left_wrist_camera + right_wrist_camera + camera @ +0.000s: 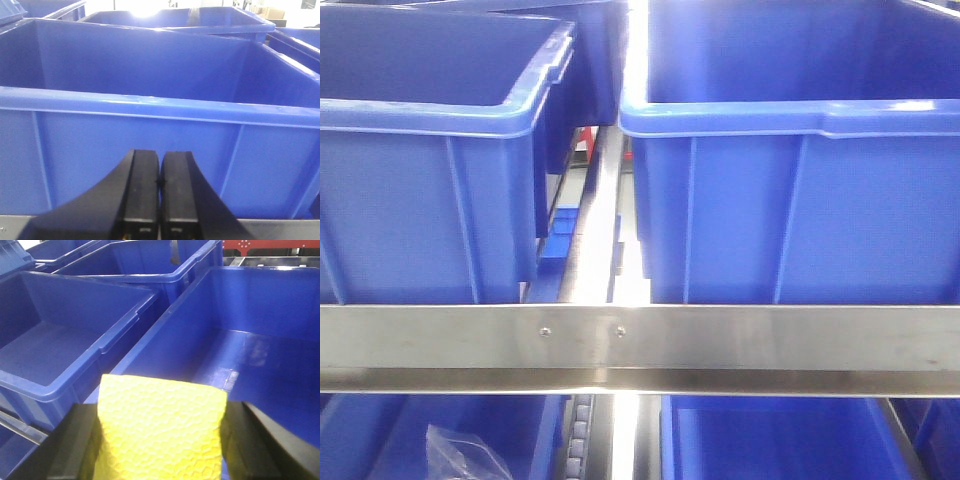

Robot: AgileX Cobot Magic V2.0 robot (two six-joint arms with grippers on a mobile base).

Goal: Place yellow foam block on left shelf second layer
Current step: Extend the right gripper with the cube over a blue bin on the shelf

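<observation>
Up close in the right wrist view, the yellow foam block (160, 435) is clamped between the black fingers (75, 440) of the right gripper (162, 415). The jaws are spread to the block's width, and its dimpled face has a top edge sloping down to the right. Just beyond it a deep blue bin (165, 340) opens wide, its floor visible from wall to wall. A neighbouring bin (75, 305) sits rim to rim on the left. In the left wrist view, the left gripper (160, 180) has its jaws pressed together on nothing, held before the rounded lip of another blue crate (160, 107). From the front view, a steel shelf rail (640, 335) runs across under two blue bins, with only a narrow gap between their rims. Below the rail, a crumpled clear plastic bag (460, 450) lies in a lower bin.
</observation>
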